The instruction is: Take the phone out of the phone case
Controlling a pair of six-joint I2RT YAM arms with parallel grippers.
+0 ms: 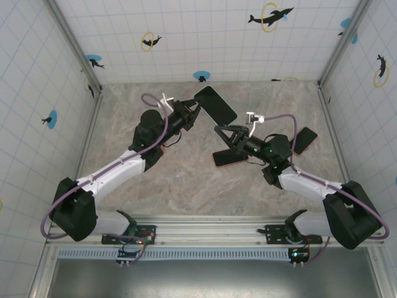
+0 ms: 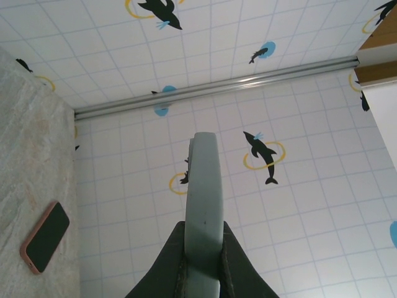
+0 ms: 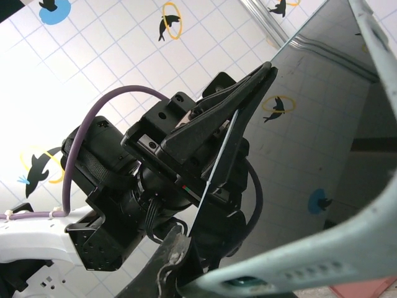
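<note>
The phone (image 1: pixel 215 104) is a glossy black slab held up in the air over the far middle of the counter (image 1: pixel 186 186). In the right wrist view its mirror-like screen (image 3: pixel 322 143) reflects the tiled wall, and it sits inside the pale grey-green phone case (image 3: pixel 347 242), whose rim runs along the screen's lower edge. The left gripper (image 1: pixel 195 110) carries both. Its dark fingers (image 2: pixel 177 254) are pressed onto the phone case (image 2: pixel 206 186), which stands edge-on and upright between them in the left wrist view. The right gripper (image 1: pixel 226 136) hangs just beside the slab, pointing toward it. Whether its fingers are spread or nipping the rim, I cannot tell. Beneath that gripper a pink-rimmed phone (image 1: pixel 228 158) lies on the counter, and a dark phone (image 1: pixel 304 139) lies flat farther right, right beside the right arm. The left wrist view shows a pink-cased handset (image 2: pixel 44 237) flat on the stone-patterned surface, though I cannot tell which of the two it is. White tiled walls (image 1: pixel 186 37) with dolphin stickers close in the counter on three sides.
</note>
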